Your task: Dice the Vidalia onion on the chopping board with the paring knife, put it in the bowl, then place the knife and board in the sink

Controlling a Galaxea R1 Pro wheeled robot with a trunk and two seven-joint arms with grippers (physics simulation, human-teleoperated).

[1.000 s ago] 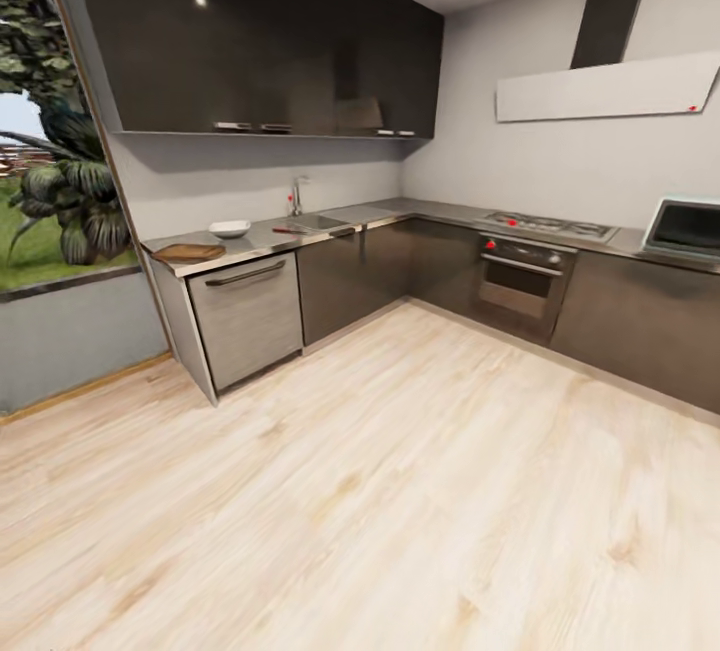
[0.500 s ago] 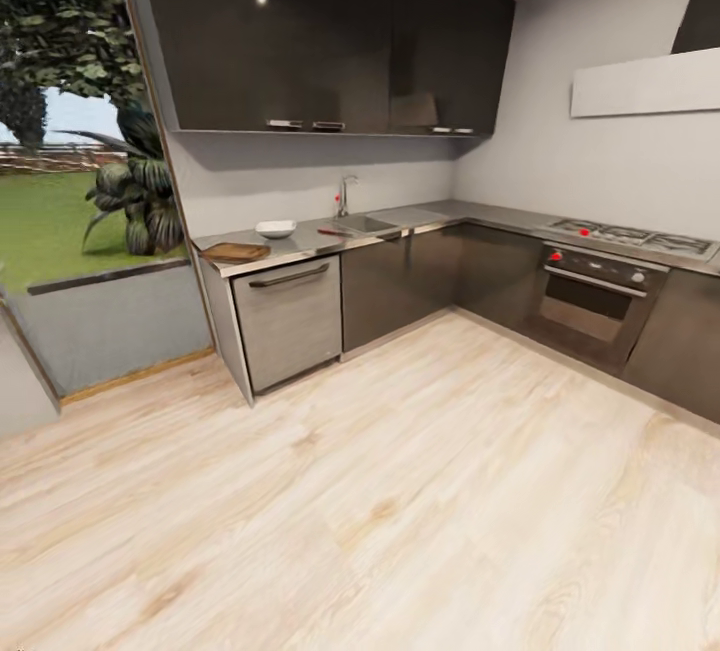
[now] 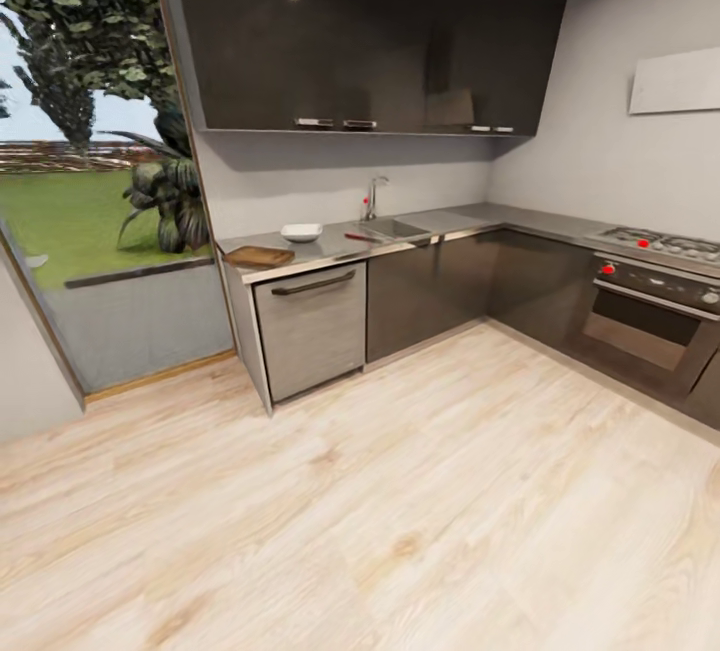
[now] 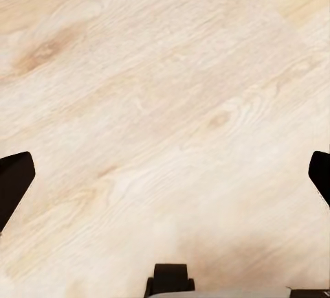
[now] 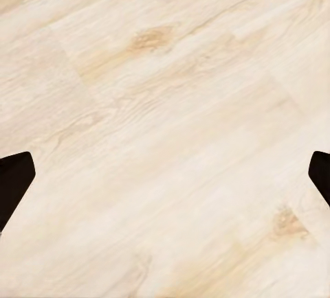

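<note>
Head view: the kitchen lies across a wide stretch of pale wood floor (image 3: 400, 511), so everything on the countertop (image 3: 330, 249) is small and soft-edged. The chopping board (image 3: 258, 256) lies at the counter's left end, a brown slab near the front edge; its handle slot cannot be made out. The white bowl (image 3: 301, 232) sits just behind and to the right of it, apart from the board. The paring knife (image 3: 360, 238) shows as a thin red streak between the bowl and the sink (image 3: 397, 228); its blade is too small to tell. The sink's basin is seen at a shallow angle, so its inside is mostly hidden, and the onion cannot be made out there. The chrome tap (image 3: 372, 197) stands at the sink's back edge. Dark cabinets (image 3: 370, 31) hang above; a steel-fronted dishwasher (image 3: 312, 333) sits under the board end. The stove (image 3: 665, 246) with red knobs is cut off at the right edge. A window (image 3: 95, 131) at the left shows grass and plants.

Left wrist view: the left gripper (image 4: 165, 174) faces the bare floor, its dark fingertips (image 4: 14, 181) at opposite edges, spread wide, holding nothing.

Right wrist view: the right gripper (image 5: 165, 174) is likewise spread wide over the floor, fingertips (image 5: 14, 181) partly cut off at the edges, holding nothing.
</note>
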